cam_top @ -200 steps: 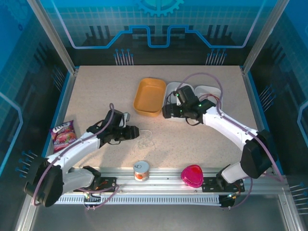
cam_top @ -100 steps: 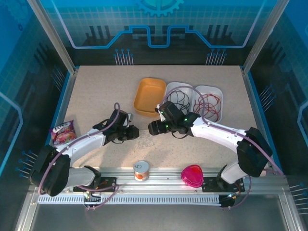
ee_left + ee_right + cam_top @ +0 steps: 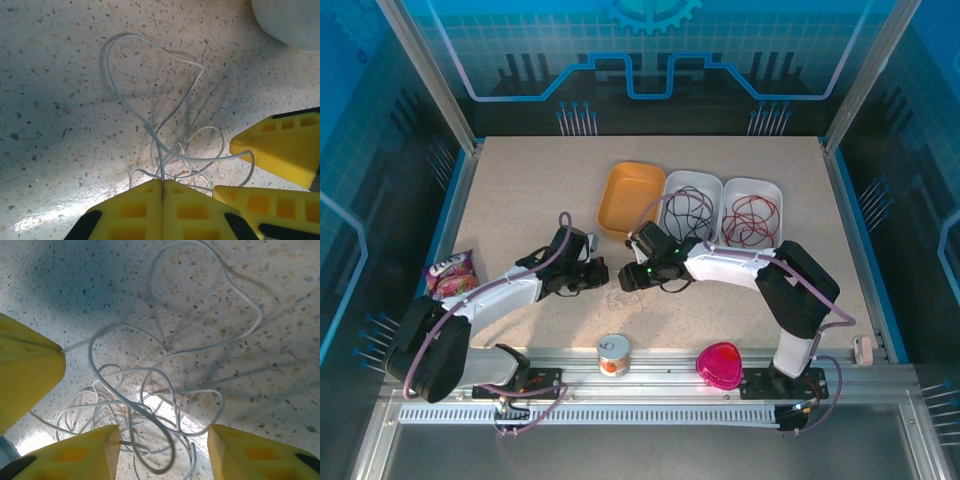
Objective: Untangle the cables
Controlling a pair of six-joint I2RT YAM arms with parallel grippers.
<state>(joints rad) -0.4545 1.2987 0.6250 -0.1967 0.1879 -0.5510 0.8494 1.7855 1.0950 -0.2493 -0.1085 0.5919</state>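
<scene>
A pale whitish cable lies in a loose tangle on the speckled table, between the two grippers. My left gripper is shut on one strand of it, which runs straight up out of the pinched yellow fingers. My right gripper is open, its yellow fingers standing low on either side of the whitish tangle. In the top view the left gripper and the right gripper almost meet tip to tip. A black cable and a dark red cable each lie coiled in a white tray.
An empty orange tray stands left of the two white trays. A snack bag lies at the left edge. A small can and a pink heart-shaped box sit by the near rail.
My right arm swung from the white trays down and left to the whitish cable, its jaws narrowing. My left gripper moved in and shut on a strand.
</scene>
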